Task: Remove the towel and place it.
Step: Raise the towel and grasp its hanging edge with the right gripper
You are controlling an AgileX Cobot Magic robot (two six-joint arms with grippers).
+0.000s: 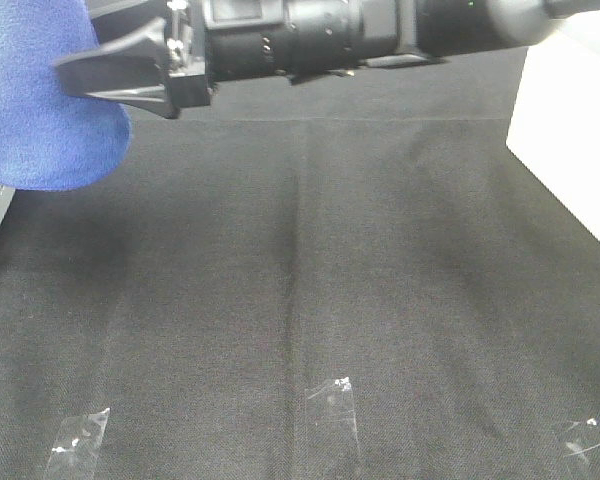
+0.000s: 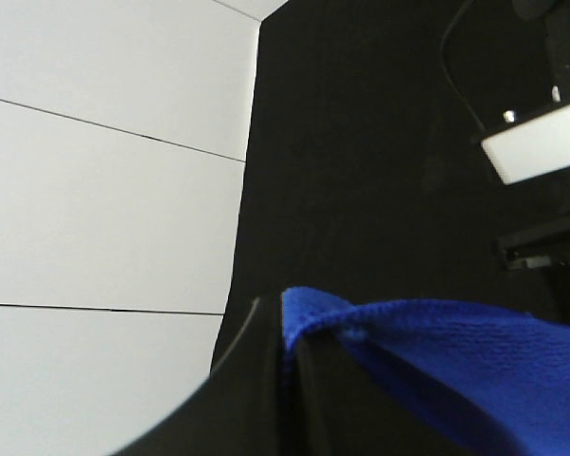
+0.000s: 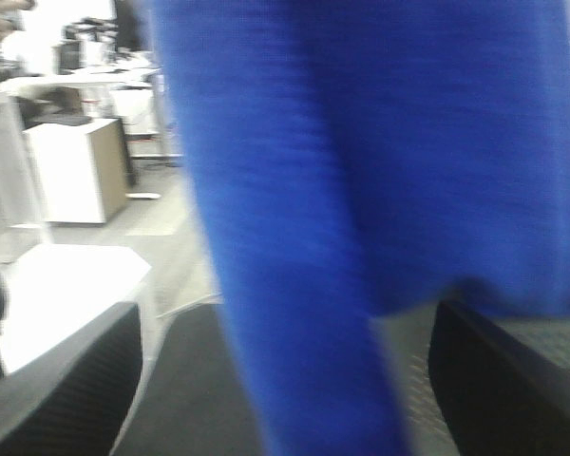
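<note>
A black table covering (image 1: 380, 300) bears clear tape strips (image 1: 332, 402). White wall panels (image 2: 95, 190) border it; a white cabinet (image 3: 76, 171) stands on the grey floor (image 3: 171, 223) beyond.

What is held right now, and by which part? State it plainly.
The left gripper is shut on the towel, pinching it at an edge. The right gripper stands open by it, gripping nothing.

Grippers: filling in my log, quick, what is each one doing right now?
Left gripper: closed, holding the towel.
Right gripper: open at the towel, not gripping it.
</note>
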